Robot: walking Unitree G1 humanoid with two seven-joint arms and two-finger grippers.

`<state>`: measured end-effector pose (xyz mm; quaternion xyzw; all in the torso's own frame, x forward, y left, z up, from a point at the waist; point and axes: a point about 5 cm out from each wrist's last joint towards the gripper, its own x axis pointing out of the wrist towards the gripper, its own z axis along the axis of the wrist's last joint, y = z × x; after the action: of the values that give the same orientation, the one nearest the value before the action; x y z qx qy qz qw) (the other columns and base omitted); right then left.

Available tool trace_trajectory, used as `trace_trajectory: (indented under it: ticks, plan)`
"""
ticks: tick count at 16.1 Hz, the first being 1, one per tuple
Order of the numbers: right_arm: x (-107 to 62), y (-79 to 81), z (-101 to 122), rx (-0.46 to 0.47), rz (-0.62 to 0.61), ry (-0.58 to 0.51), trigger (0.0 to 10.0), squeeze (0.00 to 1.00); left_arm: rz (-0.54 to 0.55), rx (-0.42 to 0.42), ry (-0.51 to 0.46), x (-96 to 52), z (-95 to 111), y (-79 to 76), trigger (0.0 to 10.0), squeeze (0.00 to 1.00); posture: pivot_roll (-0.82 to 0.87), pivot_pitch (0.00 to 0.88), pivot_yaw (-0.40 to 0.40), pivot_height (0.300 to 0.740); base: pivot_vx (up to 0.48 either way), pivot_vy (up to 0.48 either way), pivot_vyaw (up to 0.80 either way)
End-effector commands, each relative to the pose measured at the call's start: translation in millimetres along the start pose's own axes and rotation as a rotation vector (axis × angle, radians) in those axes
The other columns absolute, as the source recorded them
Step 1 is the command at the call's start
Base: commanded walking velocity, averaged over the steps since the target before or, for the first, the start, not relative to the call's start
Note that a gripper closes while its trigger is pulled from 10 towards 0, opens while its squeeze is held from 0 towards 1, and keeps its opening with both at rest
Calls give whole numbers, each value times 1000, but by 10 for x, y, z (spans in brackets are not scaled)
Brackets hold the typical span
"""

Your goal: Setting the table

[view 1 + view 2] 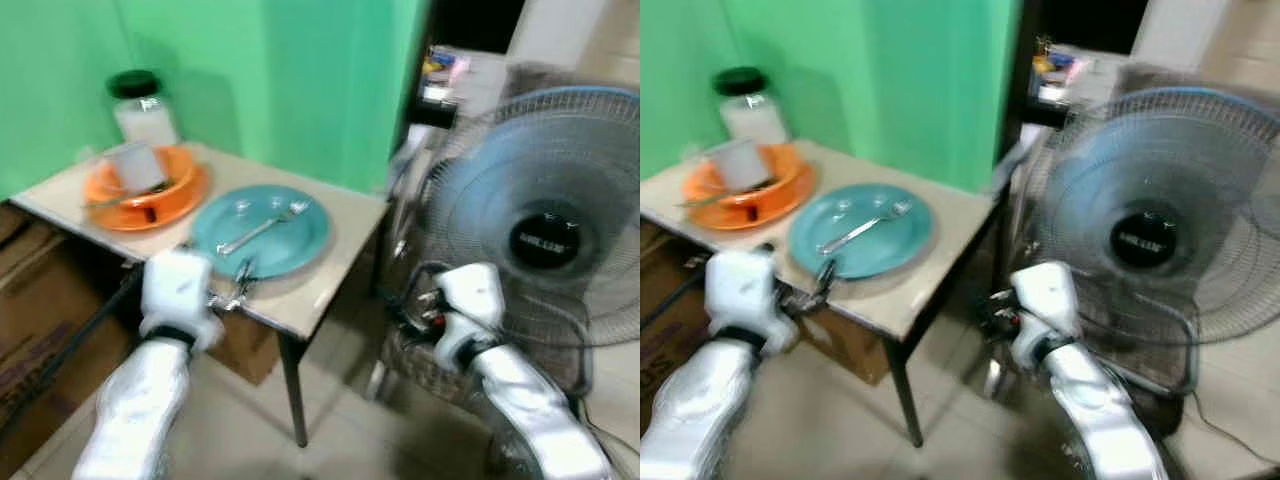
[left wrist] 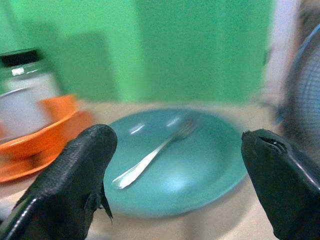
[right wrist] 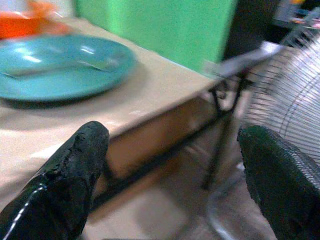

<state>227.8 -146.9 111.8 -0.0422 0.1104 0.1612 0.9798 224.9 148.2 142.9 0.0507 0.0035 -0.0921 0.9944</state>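
Left gripper (image 2: 175, 165): fingers apart, at table's near edge.
Round teal plate (image 1: 262, 232): silver metal fork (image 1: 262, 229) lying across it.
Right gripper (image 3: 170, 170): apart, idle right of table.
Advice: approach the fork handle low, then pinch.

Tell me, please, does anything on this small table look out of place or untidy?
Mostly tidy. The fork lies in the middle of the teal plate rather than beside it. A pale container sits tilted in the orange bowl. The plate lies near the table front edge, by the open left claw. Nothing looks spilled or broken.
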Motion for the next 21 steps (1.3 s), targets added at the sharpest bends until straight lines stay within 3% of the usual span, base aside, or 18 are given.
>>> trace_trajectory:
  ticks: [1,7,13,16,20,21]
  plan:
    - [56,82,109,10,46,-44,10000,0,43,27,15,-28,-25,106,10000,0,31,0,-5,740,326,0,0]
    - [8,99,155,-21,59,-51,10000,0,32,17,10,-37,-5,85,10000,0,12,41,10,740,328,0,0]
    - [38,119,223,-21,61,-44,10000,0,-19,39,47,-74,-53,86,10000,0,9,49,16,740,0,0,0]
    - [172,169,299,61,96,36,10000,0,-130,84,116,-118,-169,52,10000,0,14,37,51,740,0,0,0]
    - [445,200,330,-9,130,107,10000,0,-224,114,148,-154,-177,63,10000,0,35,34,33,740,0,0,0]
    - [536,219,323,-32,152,154,10000,624,-245,121,158,-176,-185,68,10000,0,39,33,30,740,0,0,0]
